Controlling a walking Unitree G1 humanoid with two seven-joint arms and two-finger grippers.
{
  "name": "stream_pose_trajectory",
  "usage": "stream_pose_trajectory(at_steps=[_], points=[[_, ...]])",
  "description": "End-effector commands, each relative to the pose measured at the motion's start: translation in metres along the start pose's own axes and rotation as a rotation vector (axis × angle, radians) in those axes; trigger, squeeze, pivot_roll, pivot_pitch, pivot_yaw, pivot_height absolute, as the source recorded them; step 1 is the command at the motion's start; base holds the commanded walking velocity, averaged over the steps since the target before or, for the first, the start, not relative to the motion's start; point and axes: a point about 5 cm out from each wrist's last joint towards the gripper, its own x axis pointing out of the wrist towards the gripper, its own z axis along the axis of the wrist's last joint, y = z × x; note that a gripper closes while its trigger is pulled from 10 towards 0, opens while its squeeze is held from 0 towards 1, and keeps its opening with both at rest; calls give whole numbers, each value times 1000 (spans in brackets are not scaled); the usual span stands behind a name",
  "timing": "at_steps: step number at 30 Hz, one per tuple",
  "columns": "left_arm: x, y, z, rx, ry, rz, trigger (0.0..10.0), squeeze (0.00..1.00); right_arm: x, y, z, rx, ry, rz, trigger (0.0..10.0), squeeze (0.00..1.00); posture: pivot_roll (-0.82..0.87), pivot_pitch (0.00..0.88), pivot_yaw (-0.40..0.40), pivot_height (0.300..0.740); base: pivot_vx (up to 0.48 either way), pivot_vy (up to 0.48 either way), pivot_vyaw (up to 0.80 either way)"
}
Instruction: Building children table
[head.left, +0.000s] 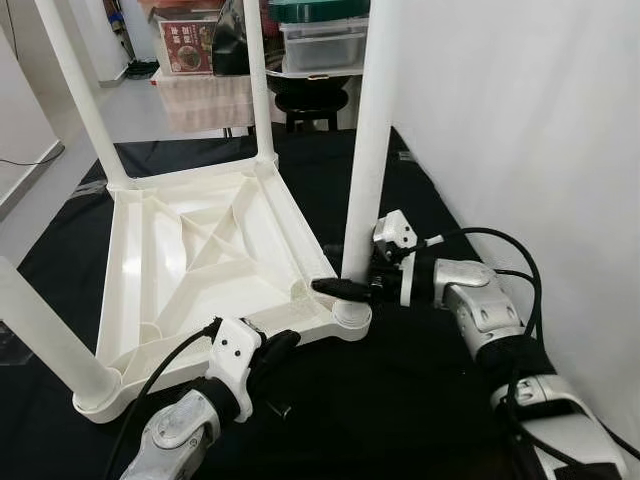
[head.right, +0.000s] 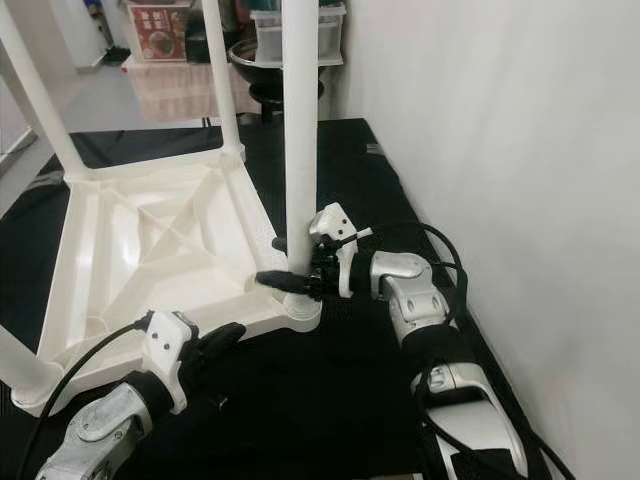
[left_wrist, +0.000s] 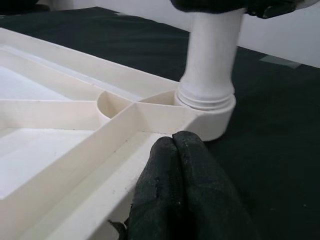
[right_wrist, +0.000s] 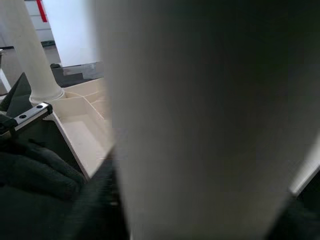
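Four white cylindrical plastic legs stood up from the upturned white plastic tabletop (head.left: 190, 250), which lay underside-up on a black cloth-covered table (head.left: 400, 400), its moulded ribs forming a diagonal lattice. At the near left corner rose one smooth leg (head.left: 45, 335). The left claw (head.left: 272, 352), its black fingers (left_wrist: 175, 190) pressed together and clenched on nothing, rested against the tabletop's near rim, beside a small dark object (head.left: 281, 409) on the cloth. Further right, the near-right leg (head.left: 365, 150) sat in its round corner socket (head.left: 350, 318), a ringed collar visible where they met. The right claw (head.left: 345, 287) was closed around this leg just above the socket. A plain white wall (head.left: 530, 130) ran along the right side. The hollow plastic looked light and stiff but slick, so a low hold near the socket seemed the surest place to turn or seat the leg without slipping.
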Motion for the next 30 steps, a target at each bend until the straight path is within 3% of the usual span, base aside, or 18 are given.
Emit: stream_pose_trajectory(at_steps=[1, 5, 8, 9, 12, 13, 14, 15, 17, 18, 20, 24, 25, 28, 29, 30], points=[[-1, -1, -2, -6, 12, 0, 10000, 0, 3, 6, -5, 1, 3, 39, 0, 0, -57, 75, -26, 740, 0, 0, 0], [-1, -1, -1, -7, 11, 0, 10000, 0, -4, 8, -12, -5, 8, 21, 0, 0, -64, 80, -21, 740, 0, 0, 0], [-2, 0, -1, -8, 9, -1, 10000, 0, -13, 14, -25, -6, 43, -60, 0, 0, -74, 88, -19, 740, 0, 0, 0], [-2, 2, 0, -8, 9, 0, 10000, 0, -14, 22, -36, 29, 68, -155, 0, 0, -82, 93, -24, 740, 0, 0, 0], [-3, 2, 0, -8, 8, 1, 10000, 0, -15, 28, -43, 54, 85, -223, 0, 0, -82, 93, -24, 740, 0, 0, 0], [-4, 4, 0, -8, 8, 2, 10000, 0, -4, 37, -50, 142, 34, -469, 0, 0, -96, 101, -16, 740, 0, 0, 0], [-4, 4, 0, -8, 8, 2, 10000, 0, -4, 37, -50, 142, 34, -469, 0, 0, -96, 101, -16, 740, 0, 0, 0], [-4, 6, 1, -8, 7, 4, 10000, 0, 7, 57, -61, 222, 45, -604, 0, 0, -104, 104, -6, 740, 0, 0, 0], [-4, 6, 1, -8, 7, 4, 10000, 0, 7, 57, -61, 222, 45, -604, 0, 0, -104, 104, -6, 740, 0, 0, 0], [-4, 9, 0, -8, 8, 5, 10000, 0, 15, 61, -48, 233, -44, -654, 0, 0, -123, 93, 9, 740, 0, 0, 0], [-3, 8, 0, -7, 11, -3, 10000, 0, 16, 59, -53, 263, -19, -625, 0, 0, -96, 96, -7, 740, 0, 0, 0], [-2, 9, 0, 2, 10, 8, 10000, 0, 23, 58, -55, 231, 22, -569, 0, 0, -97, 92, -1, 740, 0, 0, 0], [-2, 9, 1, 3, 7, 16, 10000, 0, 23, 58, -54, 228, 13, -570, 588, 0, -94, 91, -8, 740, 0, 0, 0], [-2, 9, 1, 5, 5, 22, 10000, 0, 19, 60, -51, 240, 8, -600, 588, 0, -94, 91, -8, 740, 0, 0, 0], [-2, 9, 1, 4, 6, 19, 10000, 0, 18, 59, -46, 241, -12, -591, 10000, 16, -95, 89, -4, 740, 0, 0, 0], [-2, 9, 1, 4, 6, 18, 10000, 0, 17, 58, -43, 242, -26, -585, 10000, 16, -94, 88, -4, 740, 0, 0, 0]])
